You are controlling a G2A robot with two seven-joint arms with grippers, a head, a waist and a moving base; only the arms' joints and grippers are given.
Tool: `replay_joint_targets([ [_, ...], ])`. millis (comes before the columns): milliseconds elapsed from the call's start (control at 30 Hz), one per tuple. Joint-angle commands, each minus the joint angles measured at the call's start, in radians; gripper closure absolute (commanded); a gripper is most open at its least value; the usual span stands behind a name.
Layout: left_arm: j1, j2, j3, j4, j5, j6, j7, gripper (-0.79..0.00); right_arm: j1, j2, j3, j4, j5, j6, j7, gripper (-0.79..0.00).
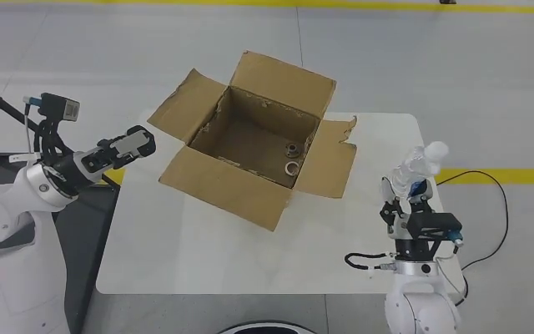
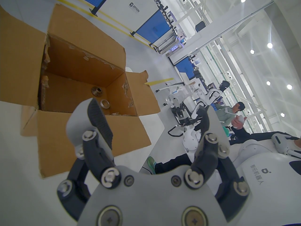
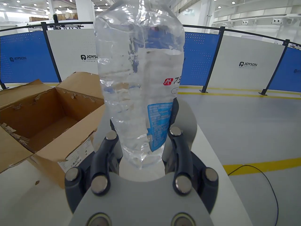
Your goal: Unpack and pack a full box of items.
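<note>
Bottle: clear plastic water bottle with a blue label [image 3: 138,71], grasped near its base by the fingers of the right gripper [image 3: 143,128], over the right side of the white worktop [image 1: 209,250], well apart from the box.
Axis: roughly upright, cap uppermost.
Reason: the low grip probably suits standing it down.
Box: open brown cardboard box [image 1: 250,150] holding two small round metal parts [image 1: 291,167].
Left gripper [image 2: 148,111]: fingers spread, empty, beside the box's left flap.

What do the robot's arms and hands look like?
The arms are white with black joints. The left gripper and right gripper each have a grey plate, black links with silver bolts, and two pale fingers with black ribbed pads. A black cable loops by the right wrist.
</note>
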Motion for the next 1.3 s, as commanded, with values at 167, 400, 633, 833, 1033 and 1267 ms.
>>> replay_joint_targets([
  [167, 0.0, 0.0, 0.0, 0.0, 0.0, 0.0, 0.0, -0.785, 0.0, 0.0, 0.0, 0.0, 0.0, 0.001, 0.0, 0.0],
  [400, 0.0, 0.0, 0.0, 0.0, 0.0, 0.0, 0.0, -0.785, -0.015, 0.008, 0.039, 0.072, -0.026, -0.036, -0.099, 0.0],
  [633, 0.0, 0.0, 0.0, 0.0, 0.0, 0.0, 0.0, -0.785, -0.031, 0.019, 0.134, 0.226, -0.011, -0.052, -0.274, 0.0],
  [833, 0.0, 0.0, 0.0, 0.0, 0.0, 0.0, 0.0, -0.785, -0.022, 0.024, 0.167, 0.343, 0.005, -0.066, -0.367, 0.0],
  [1033, 0.0, 0.0, 0.0, 0.0, 0.0, 0.0, 0.0, -0.785, -0.015, 0.027, 0.166, 0.373, 0.007, -0.083, -0.41, 0.0],
  [1267, 0.0, 0.0, 0.0, 0.0, 0.0, 0.0, 0.0, -0.785, -0.015, 0.028, 0.159, 0.371, -0.009, -0.088, -0.402, 0.0],
])
